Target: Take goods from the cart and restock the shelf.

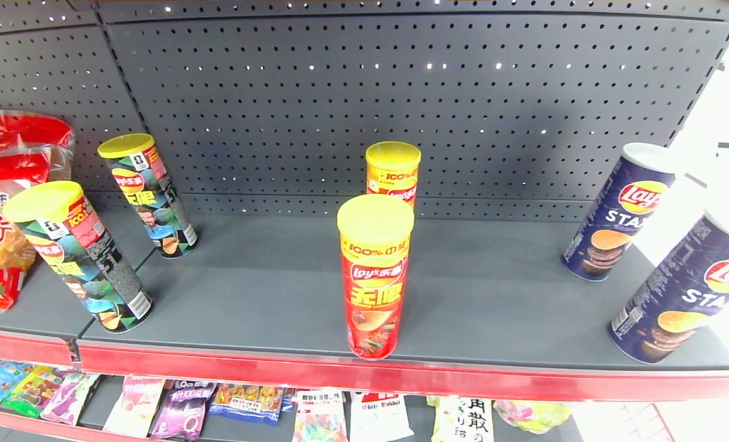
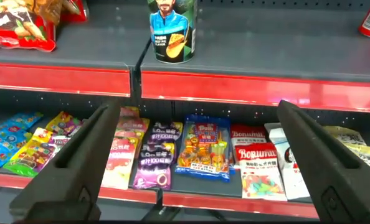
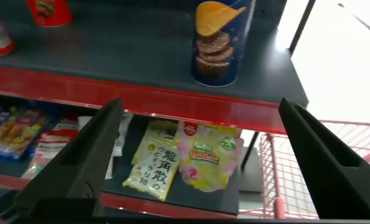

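Standing upright, lid-up, on shelf (image 1: pixel 266 276): red can (image 1: pixel 373 276); left pincer (image 2: pixel 197 111) and right pincer (image 3: pixel 200 107) released

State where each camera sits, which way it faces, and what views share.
Head: on the head, looking forward and down at the shelf.
Left wrist: faces the shelf front past the open left tool.
Right wrist: faces the shelf's right end past the open right tool.
Shared: the front left can in head and left wrist; the front blue can in head and right wrist.
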